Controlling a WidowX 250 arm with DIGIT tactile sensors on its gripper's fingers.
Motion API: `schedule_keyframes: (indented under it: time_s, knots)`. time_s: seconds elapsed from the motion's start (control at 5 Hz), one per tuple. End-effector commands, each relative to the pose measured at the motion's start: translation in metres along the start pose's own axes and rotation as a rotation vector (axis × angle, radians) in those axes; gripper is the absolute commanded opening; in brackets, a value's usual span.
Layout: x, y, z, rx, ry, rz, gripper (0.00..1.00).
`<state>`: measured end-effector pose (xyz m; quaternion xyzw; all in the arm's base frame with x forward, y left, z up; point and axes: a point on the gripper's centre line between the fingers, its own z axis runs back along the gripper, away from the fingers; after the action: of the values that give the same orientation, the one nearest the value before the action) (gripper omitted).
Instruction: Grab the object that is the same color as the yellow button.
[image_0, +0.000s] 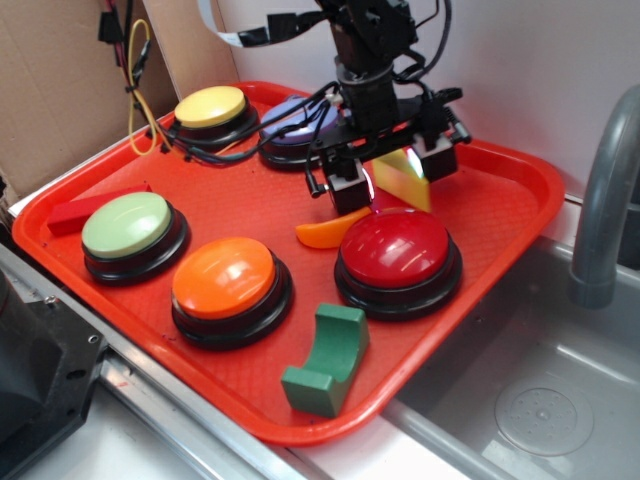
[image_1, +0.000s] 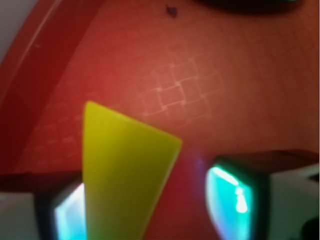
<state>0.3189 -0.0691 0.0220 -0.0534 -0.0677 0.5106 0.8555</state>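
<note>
Gripper low over tray, toward far right side, jaws spread wide with wedge sitting in the gap between them; not clamped as far as visible. In wrist view wedge lies hard against one finger pad, clear red gap to the other pad, so off-centre in the opening, not midway. Long axis runs away from camera, across the line between pads, tapering to narrow end nearest wrist; broad end away from it. Judged: closing should catch it across flat sides, though off-centre seat may nudge or twist it first. Wedge solid yellow, smooth matte faces, sharp edges, cheese-slice shape, standing on edge just behind red button and near orange crescent; colour matches yellow button at far left corner, well apart. Wedge rests on tray; not lifted
</note>
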Motion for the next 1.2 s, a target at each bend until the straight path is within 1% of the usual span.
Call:
schedule_keyframes:
  time_s: [0.0,0.2,0.4,0.6,0.8,1.0]
  knots:
    - [0.007,0.007,0.023,-0.018,-0.016,-0.012,0.0]
    - [-0.01,0.02,0.056,0.025,-0.014,-0.214,0.0]
    - [0.004,0.019,0.094,0.095,0.083,-0.459,0.0]
    - [0.034,0.024,0.134,0.118,0.1,-0.686,0.0]
    - [0.048,0.038,0.169,0.17,0.024,-0.837,0.0]
    - [0.067,0.055,0.19,0.128,-0.018,-0.877,0.0]
